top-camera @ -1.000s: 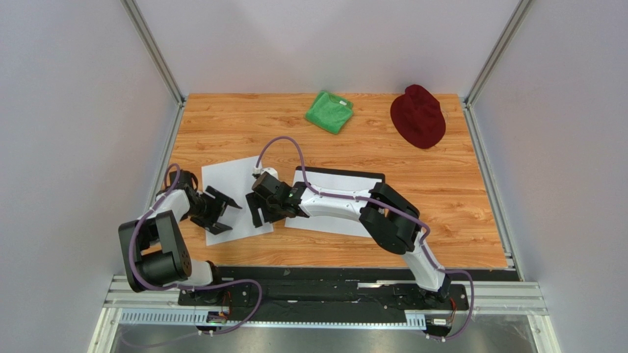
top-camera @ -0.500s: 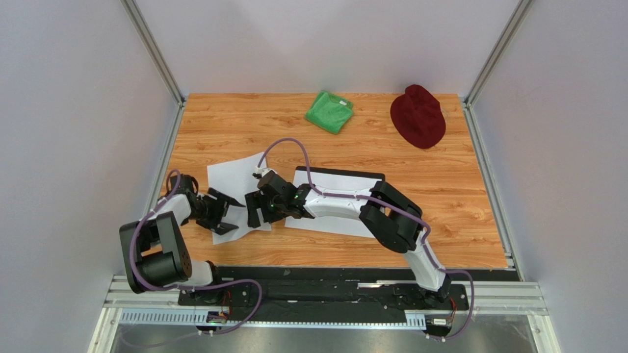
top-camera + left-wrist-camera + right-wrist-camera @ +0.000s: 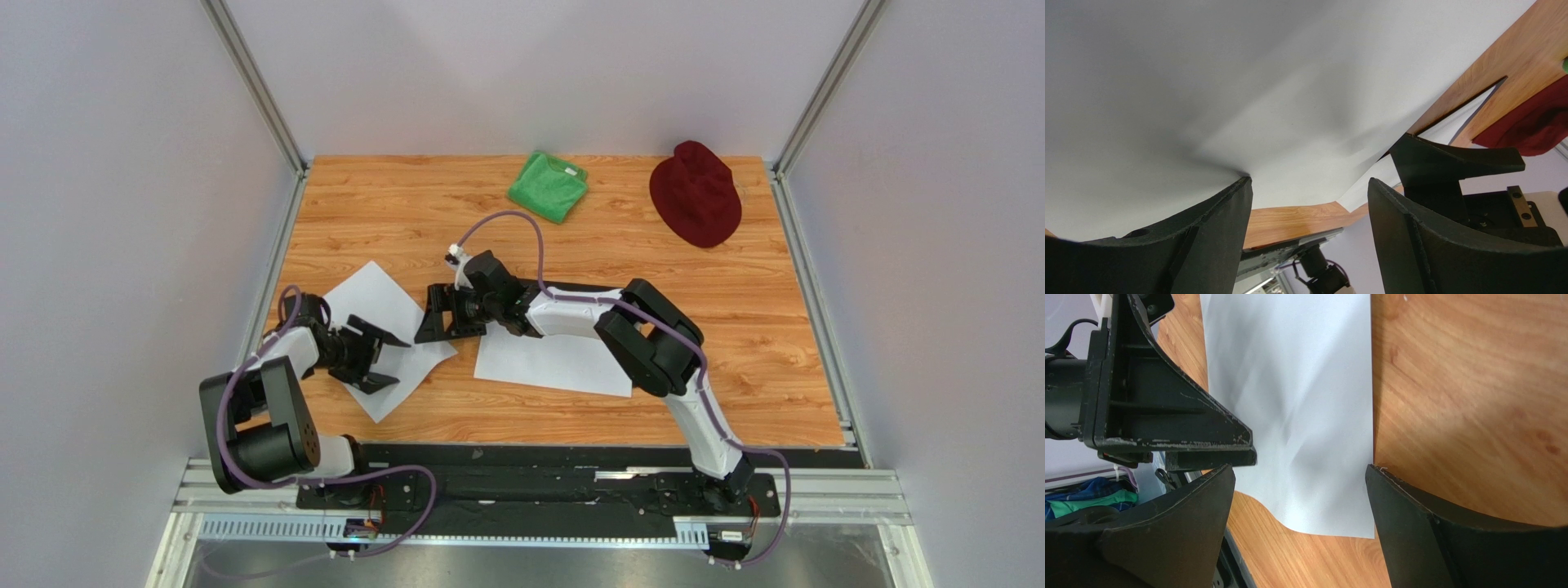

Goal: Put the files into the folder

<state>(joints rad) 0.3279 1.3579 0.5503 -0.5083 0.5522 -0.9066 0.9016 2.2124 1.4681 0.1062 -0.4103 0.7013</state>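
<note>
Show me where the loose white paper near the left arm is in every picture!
Top external: loose sheet lies left of centre.
Left wrist: loose sheet fills the upper left.
Right wrist: loose sheet sits in the middle.
Shared landmark: the wooden table beneath it.

left arm (image 3: 260, 423): folded tight beside its base, forearm doubling back toward the middle, wrist held low
left gripper (image 3: 384, 357): jaws spread wide, tips aimed at the other hand; in its wrist view the two dark fingers (image 3: 1198, 245) frame the bottom corners
right arm (image 3: 656, 355): long reach from its base, elbow bent, white forearm stretched across to the left
right gripper (image 3: 429, 315): jaws parted wide, tilted down and leftward
between the hands: right gripper sits just ahead of the left fingertips and a little farther out, near but apart
</note>
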